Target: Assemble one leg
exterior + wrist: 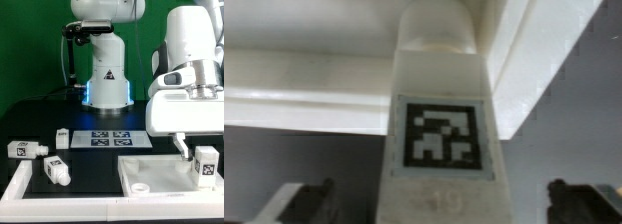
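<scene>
Standing at the exterior view's right, the stubby white plastic leg [207,161] with a black-and-white tag rests at the large flat white tabletop [160,172] on the dark bench [90,165], under the gripper [203,155]. In the wrist view, its fingers [304,202] flank the leg [441,140] (spread, gaps either side).

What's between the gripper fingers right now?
The leg, tag facing the camera, stands between them, with a bare gap to each finger; the wrist view shows it.

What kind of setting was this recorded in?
Likely a robotics lab bench: the marker board lies on a black table, the leg between the jaws bears a printed tag, and a green backdrop stands behind the arm's base.
</scene>
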Robot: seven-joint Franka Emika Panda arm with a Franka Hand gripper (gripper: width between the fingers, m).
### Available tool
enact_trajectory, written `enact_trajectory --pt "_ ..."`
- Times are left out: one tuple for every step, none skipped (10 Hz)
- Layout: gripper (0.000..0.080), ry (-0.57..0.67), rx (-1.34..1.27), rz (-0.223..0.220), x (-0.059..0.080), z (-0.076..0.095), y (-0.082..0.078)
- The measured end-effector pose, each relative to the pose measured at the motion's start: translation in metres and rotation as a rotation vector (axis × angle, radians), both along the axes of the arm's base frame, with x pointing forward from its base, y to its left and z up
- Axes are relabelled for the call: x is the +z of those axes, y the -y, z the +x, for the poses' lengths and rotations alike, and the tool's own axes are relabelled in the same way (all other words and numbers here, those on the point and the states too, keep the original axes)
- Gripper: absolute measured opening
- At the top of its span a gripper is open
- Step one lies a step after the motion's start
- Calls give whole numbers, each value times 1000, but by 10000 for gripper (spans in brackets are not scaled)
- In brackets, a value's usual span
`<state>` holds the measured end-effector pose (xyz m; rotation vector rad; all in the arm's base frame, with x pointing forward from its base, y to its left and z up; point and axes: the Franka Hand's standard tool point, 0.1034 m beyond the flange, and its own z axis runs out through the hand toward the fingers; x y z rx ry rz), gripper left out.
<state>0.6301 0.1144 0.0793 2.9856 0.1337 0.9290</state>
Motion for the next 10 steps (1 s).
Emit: enact_trajectory --pt "639 -38 0 5 0 -1 -2" --pt "646 -74 -8 14 4 0 2" --pt "646 -136 -22 32 9 2 5" --pt "646 -270 -30 51 7 0 3" --pt "649 -354 -37 61 7 3 0" --pt "649 -403 -41 60 6 4 3" --pt "649 -495 -49 60 4 1 6" --pt "649 -543 -60 56 2 6 8" --pt "649 -609 -60 31 -1 5 9" --pt "649 -606 -59 29 0 8 9"
